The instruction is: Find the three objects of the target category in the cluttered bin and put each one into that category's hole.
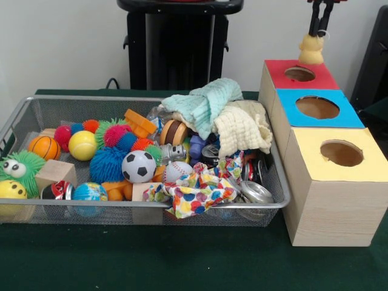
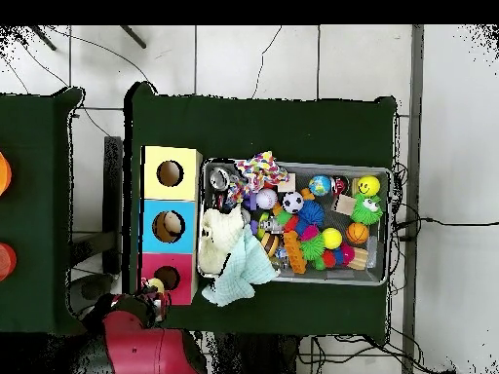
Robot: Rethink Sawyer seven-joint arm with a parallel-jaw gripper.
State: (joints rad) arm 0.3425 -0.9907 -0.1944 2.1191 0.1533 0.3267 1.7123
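Bin [image 1: 36,112]: silver wire mesh, metal rim. Boxes [image 1: 330,209]: pale bare wood sides, matt painted tops. Cloths [image 1: 209,103]: soft, waffle-textured fabric. Spiky balls [image 1: 108,163]: rubbery, bristly. Soccer ball [image 1: 139,166]: smooth, slightly glossy. Cans [image 1: 256,193]: shiny metal. Table cover [image 1: 151,257]: matt dark green cloth.
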